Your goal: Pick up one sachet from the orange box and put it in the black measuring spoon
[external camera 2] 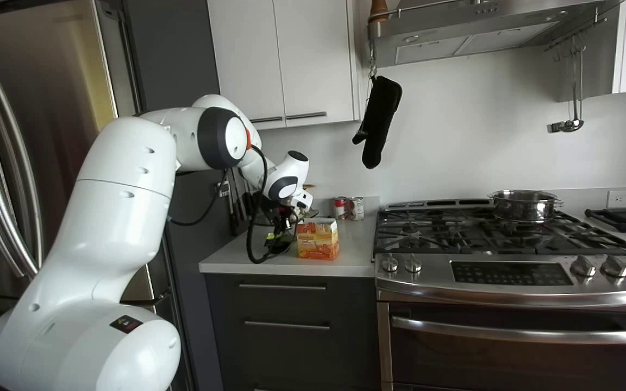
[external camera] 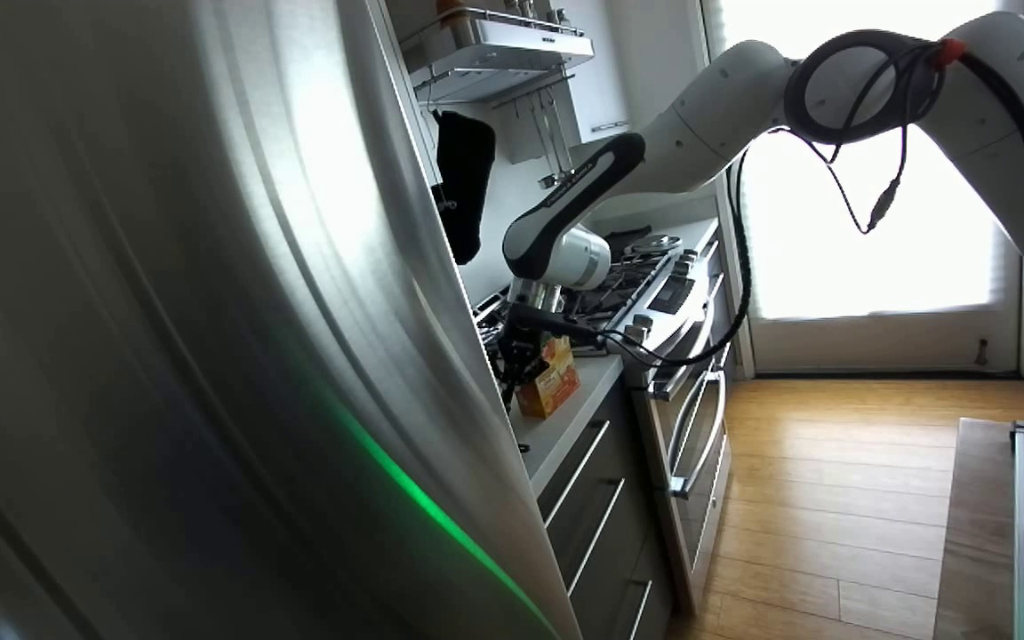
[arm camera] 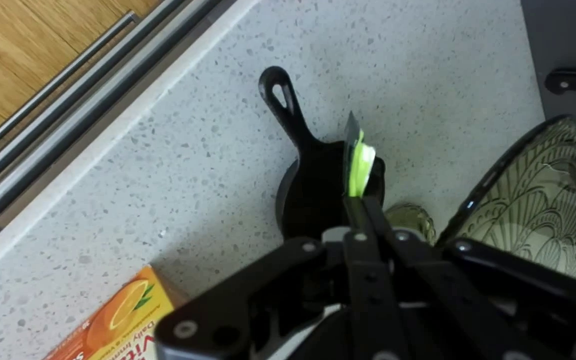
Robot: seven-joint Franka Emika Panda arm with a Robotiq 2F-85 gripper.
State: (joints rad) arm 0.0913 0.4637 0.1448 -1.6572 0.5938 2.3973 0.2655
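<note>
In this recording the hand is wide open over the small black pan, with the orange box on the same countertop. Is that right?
Not quite: the hand is closed, not wide open. The wrist view shows its fingers together on a lime-green and dark packet. It is over the small black pan, and the orange box is on the same countertop, as you say.

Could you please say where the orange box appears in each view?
An exterior view: orange box, just below and right of centre.
An exterior view: orange box, just below centre.
Wrist view: orange box, lower left, partly cut off.
Shared landmark: the pale countertop beneath it throughout.
</note>
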